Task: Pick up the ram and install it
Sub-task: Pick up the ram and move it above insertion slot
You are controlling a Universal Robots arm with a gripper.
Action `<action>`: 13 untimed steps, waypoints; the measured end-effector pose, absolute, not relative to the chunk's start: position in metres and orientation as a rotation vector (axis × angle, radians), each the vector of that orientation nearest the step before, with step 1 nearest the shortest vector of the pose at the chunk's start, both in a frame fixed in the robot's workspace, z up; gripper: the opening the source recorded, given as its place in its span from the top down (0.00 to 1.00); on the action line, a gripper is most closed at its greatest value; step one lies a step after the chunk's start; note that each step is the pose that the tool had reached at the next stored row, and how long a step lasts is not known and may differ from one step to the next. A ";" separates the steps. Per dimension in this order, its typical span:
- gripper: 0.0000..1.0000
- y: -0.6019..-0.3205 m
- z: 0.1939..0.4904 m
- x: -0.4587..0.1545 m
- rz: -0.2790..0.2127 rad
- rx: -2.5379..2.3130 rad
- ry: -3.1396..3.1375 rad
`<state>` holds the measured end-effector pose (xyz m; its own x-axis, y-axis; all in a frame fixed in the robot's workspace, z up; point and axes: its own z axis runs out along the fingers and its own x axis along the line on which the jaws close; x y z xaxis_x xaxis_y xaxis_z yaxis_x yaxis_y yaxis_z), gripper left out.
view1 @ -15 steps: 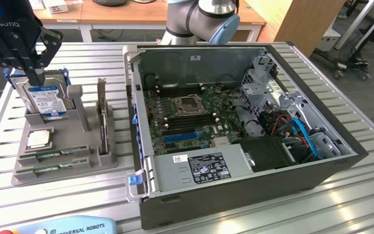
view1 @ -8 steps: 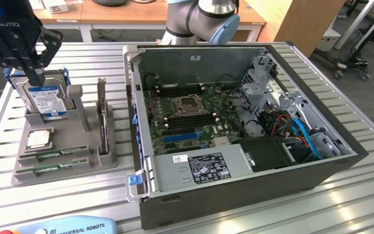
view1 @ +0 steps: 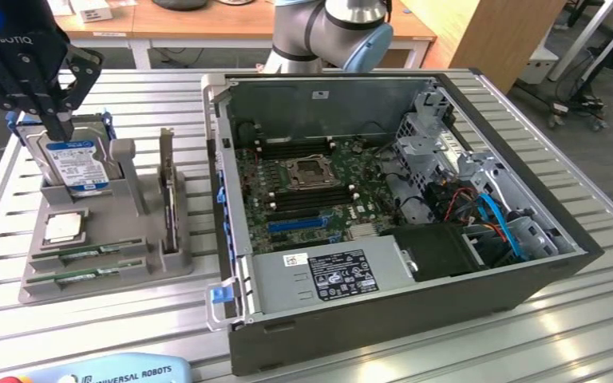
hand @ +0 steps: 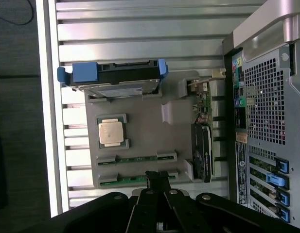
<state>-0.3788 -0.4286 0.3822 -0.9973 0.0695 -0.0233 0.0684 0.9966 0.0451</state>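
Observation:
Two green ram sticks (view1: 88,254) (view1: 81,276) lie side by side in slots at the near end of a grey holder (view1: 125,239) on the table. From the wrist they show as thin green strips (hand: 135,159) (hand: 125,179). My black gripper (view1: 60,126) hangs high at the exterior view's left, in front of the hard drive, fingers shut and holding nothing. In the wrist view its fingertips (hand: 157,178) sit over the outer ram stick, well above it. The open computer case (view1: 498,263) shows its motherboard with black memory slots (view1: 304,197) beside the CPU socket (view1: 312,170).
The holder also carries a blue-labelled hard drive (view1: 76,163), a silver CPU chip (view1: 61,229) and an upright expansion card (view1: 166,191). The case's rear panel (hand: 266,121) stands close to the holder. A teach pendant (view1: 104,371) lies at the table's front edge.

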 end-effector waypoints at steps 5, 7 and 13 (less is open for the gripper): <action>0.90 -0.429 0.382 -0.379 0.070 -0.006 3.118; 0.90 -0.429 0.382 -0.379 0.070 -0.061 3.118; 0.90 -0.429 0.382 -0.379 0.072 -0.232 3.112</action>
